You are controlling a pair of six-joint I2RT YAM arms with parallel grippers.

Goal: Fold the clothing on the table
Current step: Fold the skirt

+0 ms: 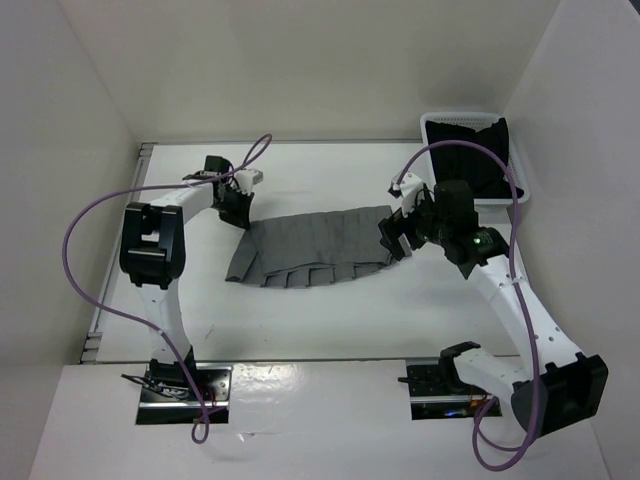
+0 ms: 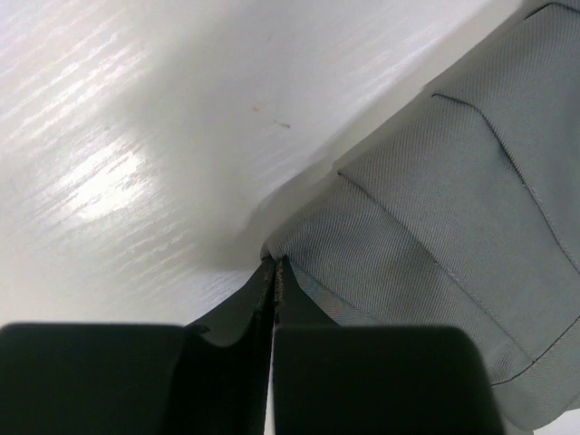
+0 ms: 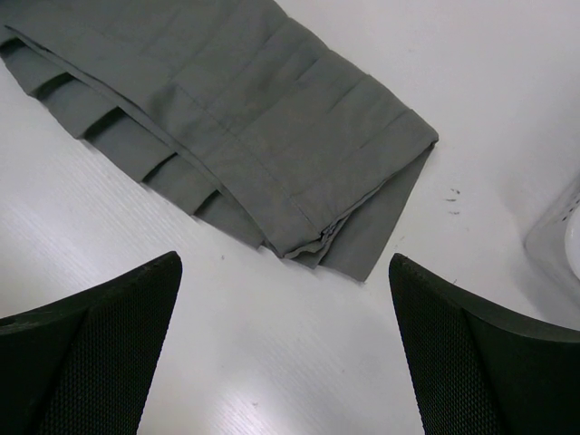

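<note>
Skirt (image 1: 315,245) lies flat on the table (image 1: 330,310), already doubled along its length, with pleat ends stepping out from its near edge. Left gripper (image 2: 274,267) is at the skirt's far-left corner, fingers (image 2: 362,381) pressed together with the cloth edge right at their tips. We judge this a thin nip on the corner (how many layers are caught cannot be told). Right gripper (image 3: 283,263) hangs over the skirt's right end with its fingers (image 3: 100,353) spread wide and nothing between them. The step in hand reads as tugging the left corner with the left gripper alone, to shift it on the table. To do it well, we would check that the left nip holds every layer at that corner before the tug. The right fingers should stay up clear of the stacked right corner meanwhile. The left corner should stay low as it shifts, so that the pleats do not fan out. Beyond the skirt's right end stands a basket (image 1: 440,125) holding a black cloth (image 1: 485,160), and the right arm should keep off it. We can read no brand, label or writing in any view (the small dark specks right of the skirt's corner are marks, not letters).
</note>
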